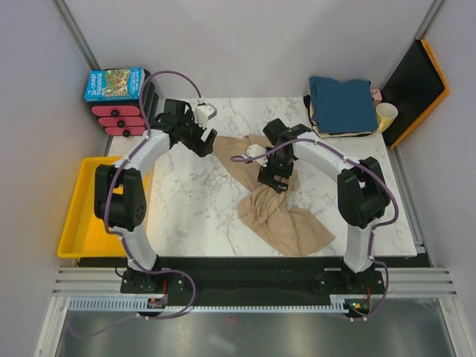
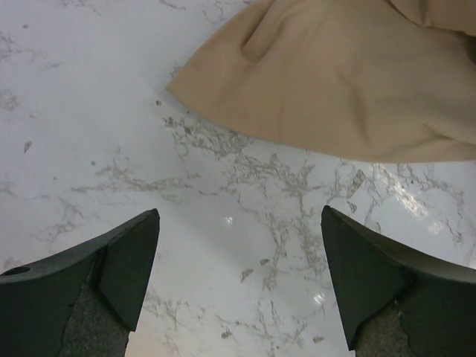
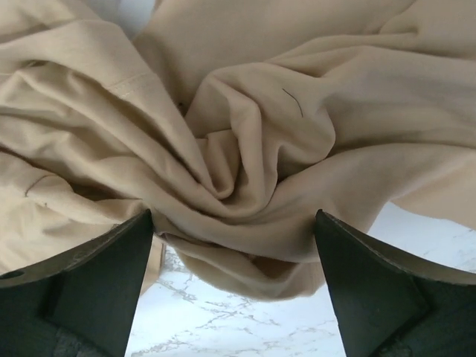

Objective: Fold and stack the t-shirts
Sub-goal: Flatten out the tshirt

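Robot lab cell, grey partition walls, marble-look table, left arm, right arm, aluminium frame rail

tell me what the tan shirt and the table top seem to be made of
Tan shirt: soft knit cloth, likely cotton jersey, matte; it bunches into rounded folds and shows a stitched hem. Table top: white marble with grey veins, or a laminate printed to look so; polished, since it carries bright glints.

Your top camera is looking down from behind the near edge at the whole counter. Both wrist cameras are facing down, close: the left is sharing the tan shirt edge with it, the right is sitting nearer over the folds.
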Tool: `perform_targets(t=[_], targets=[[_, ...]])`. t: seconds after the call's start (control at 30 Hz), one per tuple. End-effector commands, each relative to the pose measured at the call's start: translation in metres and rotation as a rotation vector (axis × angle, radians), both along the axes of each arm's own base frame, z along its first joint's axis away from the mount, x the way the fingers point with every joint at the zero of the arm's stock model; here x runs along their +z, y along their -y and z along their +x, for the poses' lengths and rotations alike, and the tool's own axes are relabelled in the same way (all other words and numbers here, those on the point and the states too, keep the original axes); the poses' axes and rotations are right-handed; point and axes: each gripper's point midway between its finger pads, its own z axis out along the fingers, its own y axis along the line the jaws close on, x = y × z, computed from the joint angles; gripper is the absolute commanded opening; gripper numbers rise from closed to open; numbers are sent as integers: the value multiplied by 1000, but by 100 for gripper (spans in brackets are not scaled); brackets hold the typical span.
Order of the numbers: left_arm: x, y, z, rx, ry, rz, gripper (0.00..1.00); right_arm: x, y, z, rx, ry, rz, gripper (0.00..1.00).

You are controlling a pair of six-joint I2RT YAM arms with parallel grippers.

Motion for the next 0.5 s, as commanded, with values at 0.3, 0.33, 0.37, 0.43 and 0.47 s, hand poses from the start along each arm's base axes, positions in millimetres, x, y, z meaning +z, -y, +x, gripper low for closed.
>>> perform_targets(t=[0.3,0.33,0.37,0.43,0.47], targets=[[17,32,37,-48,45,-150,96,50,14,63,-116,282,-25,0],[17,32,37,-51,45,-151,96,64,15,70,-113,330,-29,0],[18,32,36,-56,48,-148,96,88,26,80,-135,419,-60,0],[21,33,33,-66,53,-155,96,136,36,102,-157,564,-56,0],[23,34,33,-70,56,-156,96,156,48,110,-188,633,-88,0]])
